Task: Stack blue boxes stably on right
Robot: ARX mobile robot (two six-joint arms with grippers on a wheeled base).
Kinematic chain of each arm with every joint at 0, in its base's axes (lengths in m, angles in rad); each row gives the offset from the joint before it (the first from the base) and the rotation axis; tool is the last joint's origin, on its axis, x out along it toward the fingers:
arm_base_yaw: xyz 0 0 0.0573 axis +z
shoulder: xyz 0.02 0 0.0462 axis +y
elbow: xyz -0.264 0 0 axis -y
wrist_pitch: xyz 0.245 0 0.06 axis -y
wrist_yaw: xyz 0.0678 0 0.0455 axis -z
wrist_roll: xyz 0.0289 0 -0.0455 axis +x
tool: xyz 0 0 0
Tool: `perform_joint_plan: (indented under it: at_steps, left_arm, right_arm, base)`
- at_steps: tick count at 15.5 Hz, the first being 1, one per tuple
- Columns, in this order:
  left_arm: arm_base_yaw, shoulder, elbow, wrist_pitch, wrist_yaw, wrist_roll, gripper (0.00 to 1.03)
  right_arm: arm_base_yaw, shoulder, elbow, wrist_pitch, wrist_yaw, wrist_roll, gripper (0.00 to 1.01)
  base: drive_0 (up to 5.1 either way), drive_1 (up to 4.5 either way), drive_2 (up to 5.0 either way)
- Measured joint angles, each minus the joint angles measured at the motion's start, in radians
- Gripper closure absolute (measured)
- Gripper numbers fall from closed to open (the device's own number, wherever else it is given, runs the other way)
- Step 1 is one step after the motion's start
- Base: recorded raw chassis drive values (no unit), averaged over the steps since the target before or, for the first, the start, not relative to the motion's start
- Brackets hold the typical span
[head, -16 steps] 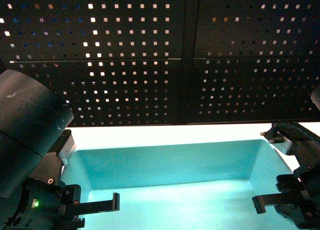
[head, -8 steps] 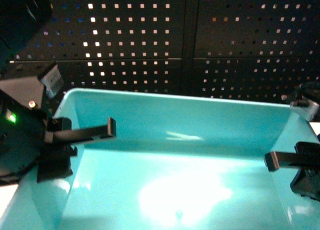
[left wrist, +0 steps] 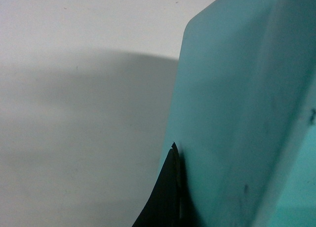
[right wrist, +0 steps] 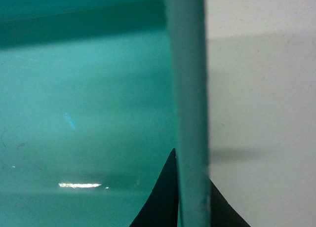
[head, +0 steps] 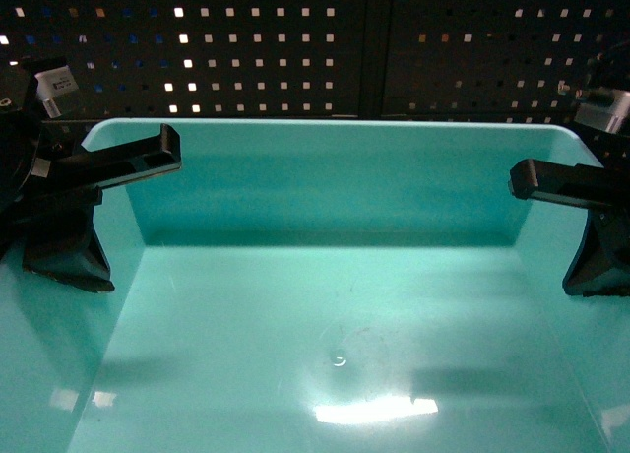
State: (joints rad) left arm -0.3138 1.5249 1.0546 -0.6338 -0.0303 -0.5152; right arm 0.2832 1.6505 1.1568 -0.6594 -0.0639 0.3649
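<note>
Turquoise-blue tub point(head: 335, 305) fills our head view, its mouth turned toward our camera and its long axis running left to right in front of the dark perforated panel point(head: 394, 49). Our left gripper point(head: 89, 192) clamps the tub's left end wall, one finger inside and the other outside, and our right gripper point(head: 581, 212) clamps the right end wall likewise. In the right wrist view the wall's rim point(right wrist: 190, 113) stands between the two dark fingertips point(right wrist: 165, 197), above a pale surface point(right wrist: 261, 113); the left wrist view shows only one fingertip against the outer wall.
</note>
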Motion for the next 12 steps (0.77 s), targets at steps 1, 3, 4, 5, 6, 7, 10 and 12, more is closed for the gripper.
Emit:
perform_joint_plan:
  at_steps: [1, 3, 4, 5, 6, 7, 10, 12]
  left_arm:
    - [0.0, 0.001, 0.0, 0.003, -0.001, -0.001, 1.01]
    - [0.0, 0.001, 0.0, 0.002, -0.007, -0.001, 1.01]
    - [0.0, 0.001, 0.0, 0.003, -0.007, -0.001, 1.01]
    - [0.0, 0.001, 0.0, 0.003, -0.007, -0.002, 1.01]
    - [0.0, 0.001, 0.0, 0.003, -0.007, -0.002, 1.01]
    - [0.0, 0.001, 0.0, 0.003, -0.007, -0.002, 1.01]
    - [0.0, 0.001, 0.0, 0.003, -0.007, -0.002, 1.01]
    - [0.0, 0.001, 0.0, 0.003, -0.007, -0.002, 1.01]
  right_arm:
    - [-0.002, 0.005, -0.013, 0.025, -0.016, -0.019, 0.99]
    - [-0.003, 0.005, -0.014, 0.024, -0.027, -0.026, 0.99]
    - [-0.003, 0.005, -0.014, 0.024, -0.027, -0.026, 0.99]
    - [-0.003, 0.005, -0.014, 0.024, -0.029, -0.027, 0.99]
    - [-0.003, 0.005, -0.014, 0.024, -0.029, -0.027, 0.99]
    - [-0.003, 0.005, -0.014, 0.024, -0.029, -0.027, 0.99]
    - [-0.003, 0.005, -0.014, 0.024, -0.029, -0.027, 0.99]
    - [-0.003, 0.005, -0.014, 0.024, -0.029, -0.027, 0.99]
  base:
    - [0.0, 0.0, 0.0]
    - [0.0, 0.0, 0.0]
    - [0.0, 0.0, 0.0]
    - [0.0, 0.0, 0.0]
    - [0.0, 0.0, 0.0]
    - [0.0, 0.0, 0.0]
    - [0.0, 0.0, 0.0]
    - [0.0, 0.0, 0.0]
